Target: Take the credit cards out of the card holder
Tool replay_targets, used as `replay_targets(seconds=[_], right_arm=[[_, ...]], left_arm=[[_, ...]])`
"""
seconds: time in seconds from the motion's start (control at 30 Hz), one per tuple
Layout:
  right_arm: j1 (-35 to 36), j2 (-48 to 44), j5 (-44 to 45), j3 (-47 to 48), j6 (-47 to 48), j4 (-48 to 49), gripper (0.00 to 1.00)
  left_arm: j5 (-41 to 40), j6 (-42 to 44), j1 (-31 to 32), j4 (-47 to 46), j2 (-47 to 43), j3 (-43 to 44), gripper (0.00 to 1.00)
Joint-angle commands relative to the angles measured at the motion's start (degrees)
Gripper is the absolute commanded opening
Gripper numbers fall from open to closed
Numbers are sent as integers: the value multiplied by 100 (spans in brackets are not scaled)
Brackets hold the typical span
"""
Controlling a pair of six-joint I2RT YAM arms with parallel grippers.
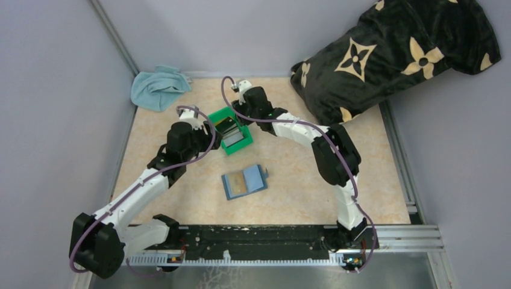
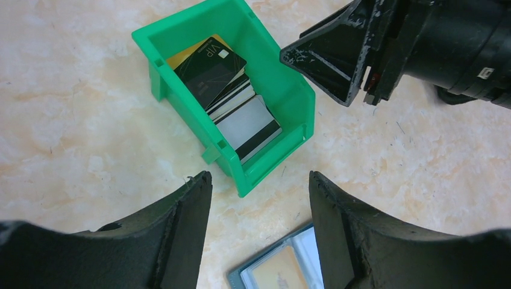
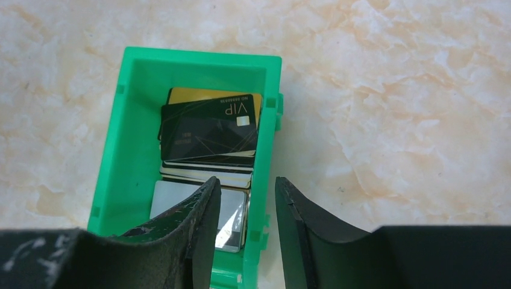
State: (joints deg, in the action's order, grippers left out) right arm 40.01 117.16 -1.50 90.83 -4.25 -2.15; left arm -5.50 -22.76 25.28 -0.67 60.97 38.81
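Note:
The card holder [image 1: 244, 182] lies open on the table, with a tan card [image 2: 278, 272] in its left pocket. Behind it stands a green bin [image 1: 232, 143] holding several credit cards: a black VIP card [image 3: 208, 132] on top, a gold one [image 3: 211, 96] under it, and a silver one [image 3: 169, 195] at the near end. My right gripper [image 3: 246, 183] is closing over the bin's right wall, one finger above the inside and one outside, nothing between them. My left gripper [image 2: 260, 180] is open and empty, at the bin's left side.
A light blue cloth [image 1: 158, 87] lies at the back left corner. A black pillow with tan flowers [image 1: 391, 54] fills the back right. Grey walls close in the left and right sides. A metal rail [image 1: 253, 241] runs along the near edge.

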Motion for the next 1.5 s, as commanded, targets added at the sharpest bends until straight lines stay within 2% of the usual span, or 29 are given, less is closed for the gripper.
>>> replay_targets(seconds=[0.0,0.13,0.47,0.6,1.4,1.47], right_arm=[[25,236,-65,310,-31,6,39],[24,374,13,333,-38,-50,37],[24,346,182,391,-81,-47,8],[24,270,367,377,-158,-42,0],[139,-25,1271,221,-1331,-288,0],[144,-162,1189,79,-1318,-119,15]], left_arm=[[38,-27,-1,-100,-71,-76,67],[19,-28,2,-91,-118,-91,67],[17,-18,2,-134,-74,-106,67],[31,-18,3,-143,-59,-101,67],[-5,-85,0,-127,-76,-154,67],[8,-96,-3,-118,-89,-167,67]])
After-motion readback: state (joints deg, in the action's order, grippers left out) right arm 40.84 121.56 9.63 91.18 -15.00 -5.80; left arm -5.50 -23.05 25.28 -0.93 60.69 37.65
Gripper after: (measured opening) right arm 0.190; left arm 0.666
